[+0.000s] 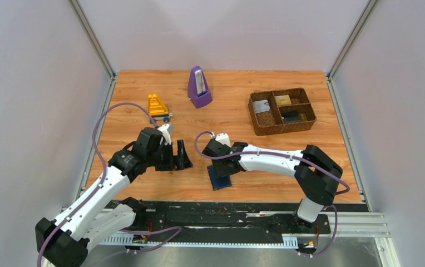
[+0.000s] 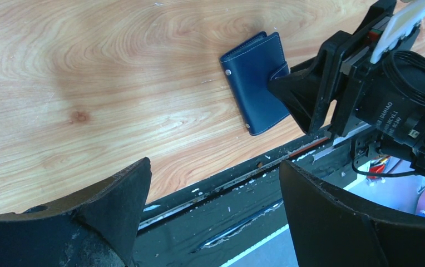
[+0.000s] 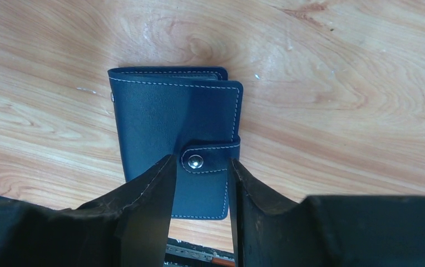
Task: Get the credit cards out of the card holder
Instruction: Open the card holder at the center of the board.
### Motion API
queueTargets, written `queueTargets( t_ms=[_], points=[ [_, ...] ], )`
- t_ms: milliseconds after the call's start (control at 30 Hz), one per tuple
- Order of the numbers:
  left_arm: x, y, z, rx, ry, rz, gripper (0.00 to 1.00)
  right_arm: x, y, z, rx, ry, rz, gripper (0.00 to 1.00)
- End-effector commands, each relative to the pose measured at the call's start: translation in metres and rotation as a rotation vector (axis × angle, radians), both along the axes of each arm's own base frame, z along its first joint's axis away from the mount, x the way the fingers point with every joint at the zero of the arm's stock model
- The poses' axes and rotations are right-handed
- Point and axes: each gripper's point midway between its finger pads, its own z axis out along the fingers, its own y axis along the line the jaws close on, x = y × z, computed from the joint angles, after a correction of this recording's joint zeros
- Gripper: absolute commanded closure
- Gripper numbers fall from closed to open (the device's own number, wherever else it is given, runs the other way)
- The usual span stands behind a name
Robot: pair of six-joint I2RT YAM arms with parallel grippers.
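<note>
Here's the card holder point(image 3: 166, 117), lying flat and shut on the worktop point(image 1: 243, 105), low in the top view and close to the near edge. The right pincer point(image 3: 201, 164) sits right over it, jaws a narrow gap apart with the snap strap point(image 3: 213, 158) between the fingers. I can't see a firm hold on anything. The left pincer point(image 2: 213, 172) hangs off to the left of the holder, spread wide and empty.

The danger: that snap looks fastened, and nothing pins the cover down. If the right pincer nips the strap and pulls, I'd expect the whole holder to lift or skid rather than pop open. It's light and flat, and the black rail point(image 2: 221, 189) lies just beyond its lower end, so a drag that way could tip it off the wood. No credit cards show; they'd be inside, and could spill if it springs open mid-air.

As for its lie, in the right wrist view the long axis runs top to bottom of the frame. The strap wraps round the right-hand edge, low down, so the holder opens on that side. From above it tilts slightly, upper left to lower right.
</note>
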Motion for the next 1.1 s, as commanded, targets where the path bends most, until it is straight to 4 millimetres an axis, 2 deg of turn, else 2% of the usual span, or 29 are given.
queueTargets(
  t_ms=[0,233,433,633,700,767,833,967,1067],
  points=[
    [0.007,-0.003,0.009,-0.022,-0.032,0.008,0.07,-0.001,-0.006,0.015,0.007,-0.022,-0.001,0.60],
    [0.006,-0.003,0.007,-0.024,-0.027,0.011,0.07,-0.005,-0.001,0.003,0.016,0.002,0.019,0.60],
    [0.005,-0.005,0.002,-0.032,-0.012,0.003,0.08,-0.008,-0.007,-0.015,-0.025,0.019,0.019,0.60],
    [0.004,-0.009,-0.004,-0.047,0.007,-0.001,0.09,-0.009,-0.010,-0.024,-0.042,0.026,0.018,0.70],
    [0.004,-0.010,-0.006,-0.046,0.014,-0.003,0.10,-0.009,-0.010,-0.023,-0.040,0.026,0.023,0.71],
    [0.004,-0.010,-0.008,-0.045,0.019,-0.004,0.10,-0.009,-0.008,-0.018,-0.030,0.025,0.026,0.68],
    [0.004,-0.010,-0.008,-0.043,0.020,-0.004,0.10,-0.009,-0.005,-0.007,-0.007,0.014,0.029,0.64],
    [0.005,-0.010,-0.009,-0.038,0.014,-0.003,0.10,-0.005,0.004,0.016,0.056,-0.016,0.036,0.62],
    [0.006,-0.012,-0.011,-0.047,0.021,-0.005,0.10,-0.001,0.008,0.022,0.070,-0.032,0.040,0.61]
  ],
)
